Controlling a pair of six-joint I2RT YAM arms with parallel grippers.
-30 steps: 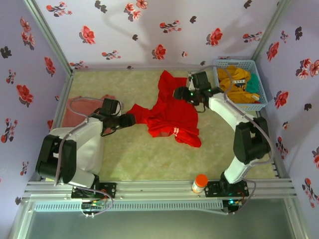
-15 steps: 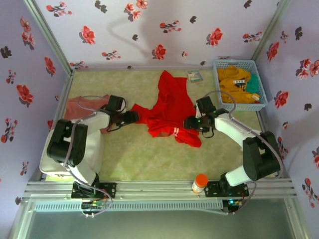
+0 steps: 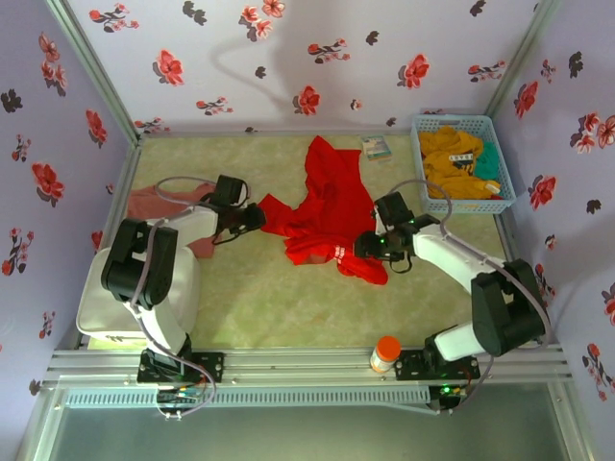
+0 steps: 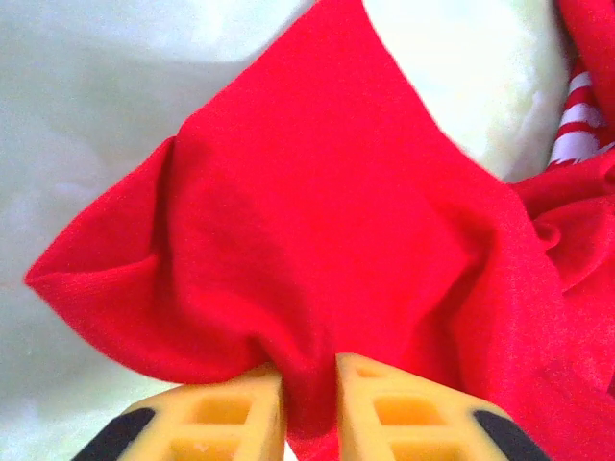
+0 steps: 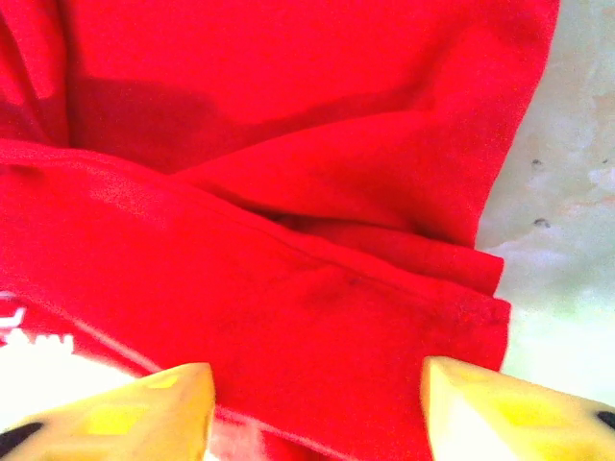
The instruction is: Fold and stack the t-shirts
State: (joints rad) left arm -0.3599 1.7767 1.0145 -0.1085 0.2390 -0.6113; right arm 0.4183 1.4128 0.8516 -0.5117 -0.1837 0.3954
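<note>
Red cloth lay crumpled in the middle of the counter (image 3: 259, 298) in the top view: the red t-shirt (image 3: 327, 216), its white print (image 3: 339, 253) mostly folded under. The left tool (image 3: 252, 219) met its left corner and the right tool (image 3: 367, 245) its right hem, both tips too small to judge. The pink t-shirt (image 3: 154, 204) lay at the left edge, half hidden behind the left arm (image 3: 178, 240).

From the left wrist, the left tool (image 4: 309, 408) was clamped on a pinch of the red t-shirt (image 4: 317, 221).

From the right wrist, the right tool (image 5: 317, 403) stood wide apart over the red t-shirt (image 5: 288, 192) — the white print (image 5: 24, 322) cut off at the left edge.
</note>
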